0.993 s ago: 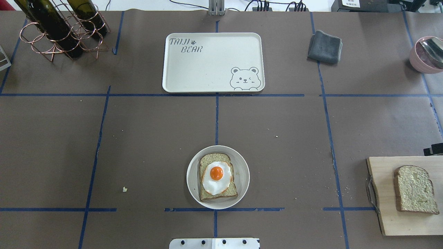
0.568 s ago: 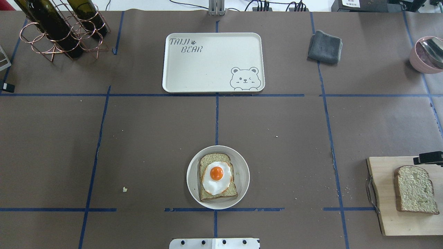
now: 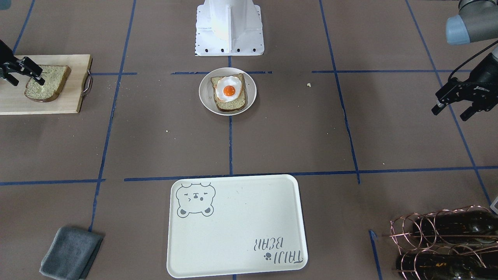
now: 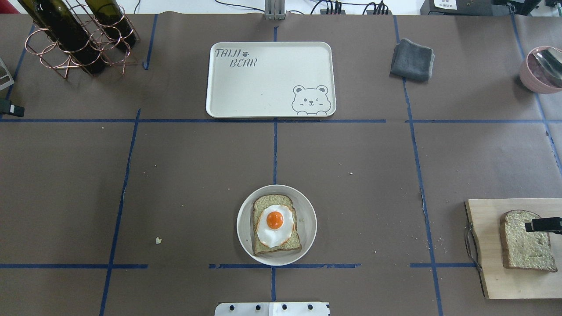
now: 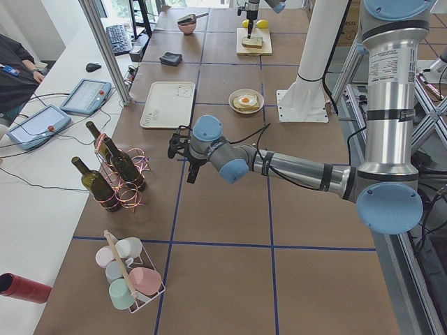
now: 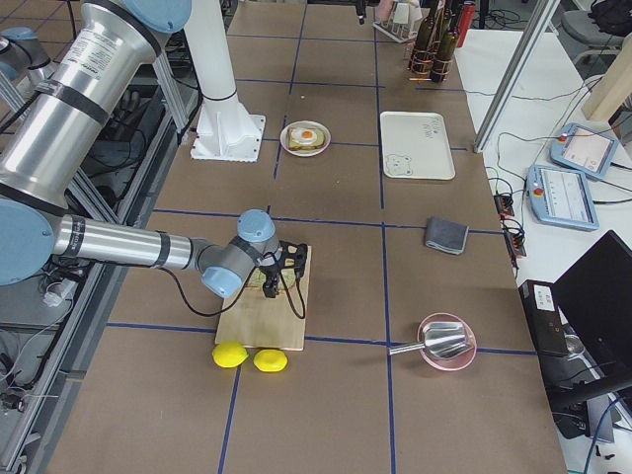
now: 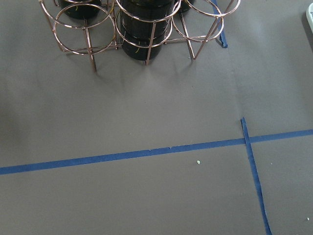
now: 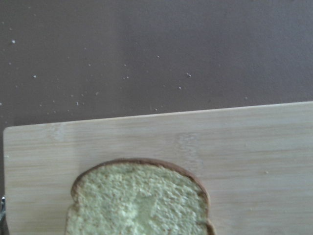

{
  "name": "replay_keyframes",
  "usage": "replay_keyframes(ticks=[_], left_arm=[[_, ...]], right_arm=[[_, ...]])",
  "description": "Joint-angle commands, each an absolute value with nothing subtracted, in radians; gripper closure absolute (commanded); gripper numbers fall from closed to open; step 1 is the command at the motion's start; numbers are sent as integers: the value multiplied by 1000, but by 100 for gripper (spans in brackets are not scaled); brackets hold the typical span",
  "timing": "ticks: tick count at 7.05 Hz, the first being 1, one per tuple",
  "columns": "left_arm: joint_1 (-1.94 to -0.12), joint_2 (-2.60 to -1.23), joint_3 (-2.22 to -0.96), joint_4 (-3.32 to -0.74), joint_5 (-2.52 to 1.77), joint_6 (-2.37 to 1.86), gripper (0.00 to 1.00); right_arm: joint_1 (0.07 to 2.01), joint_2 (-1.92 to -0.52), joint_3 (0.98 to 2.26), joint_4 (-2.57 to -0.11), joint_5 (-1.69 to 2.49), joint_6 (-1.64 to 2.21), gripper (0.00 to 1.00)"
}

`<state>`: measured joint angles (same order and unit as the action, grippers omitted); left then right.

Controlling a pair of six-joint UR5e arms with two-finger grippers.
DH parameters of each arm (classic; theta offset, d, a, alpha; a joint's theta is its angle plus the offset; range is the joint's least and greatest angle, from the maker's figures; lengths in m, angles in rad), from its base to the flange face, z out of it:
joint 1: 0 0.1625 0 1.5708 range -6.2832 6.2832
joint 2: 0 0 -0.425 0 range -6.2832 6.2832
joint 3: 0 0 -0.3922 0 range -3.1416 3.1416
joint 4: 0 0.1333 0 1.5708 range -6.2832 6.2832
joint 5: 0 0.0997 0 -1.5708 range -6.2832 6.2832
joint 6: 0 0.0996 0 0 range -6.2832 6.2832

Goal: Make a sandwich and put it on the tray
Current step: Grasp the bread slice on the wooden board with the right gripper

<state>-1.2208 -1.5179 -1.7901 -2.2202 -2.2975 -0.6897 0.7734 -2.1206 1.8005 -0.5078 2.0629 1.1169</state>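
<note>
One bread slice (image 4: 263, 204) lies on a small round white plate (image 4: 307, 206) with the fried egg (image 4: 275, 224) on top; the egg also shows in the front view (image 3: 228, 90). The second slice (image 4: 524, 245) lies on a wooden board (image 4: 487, 245) at the right, also in the front view (image 3: 48, 83) and the right wrist view (image 8: 139, 200). My right gripper (image 3: 26, 79) is open, just above that slice, fingers spread over it. My left gripper (image 3: 451, 112) is open and empty, far left, above bare table. The TAIJI BEAR tray (image 4: 268, 79) sits empty at the far centre.
A copper rack with wine bottles (image 4: 79, 35) stands far left, just beyond the left gripper. A folded grey cloth (image 4: 412, 59) lies right of the tray. A pink bowl with a spoon (image 4: 538, 70) is far right. Two lemons (image 6: 249, 357) lie beside the board.
My right gripper has moved from beyond the board's far edge to over the second slice. My left gripper has come into view at the left edge.
</note>
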Motion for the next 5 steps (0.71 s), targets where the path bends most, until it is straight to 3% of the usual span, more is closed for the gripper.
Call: replay_keyframes(ticks=[1, 3, 5], left_arm=[[-1220, -1517, -1795, -2223, -2298, -693, 0], [-1221, -1517, -1795, -2223, -2298, -692, 0], [-1221, -1516, -1796, -2223, -2298, -692, 0]], right_arm=[[759, -2152, 1792, -495, 2066, 1117, 11], [738, -2140, 1786, -495, 2065, 1120, 27], [723, -2131, 1783, -495, 2065, 1121, 32]])
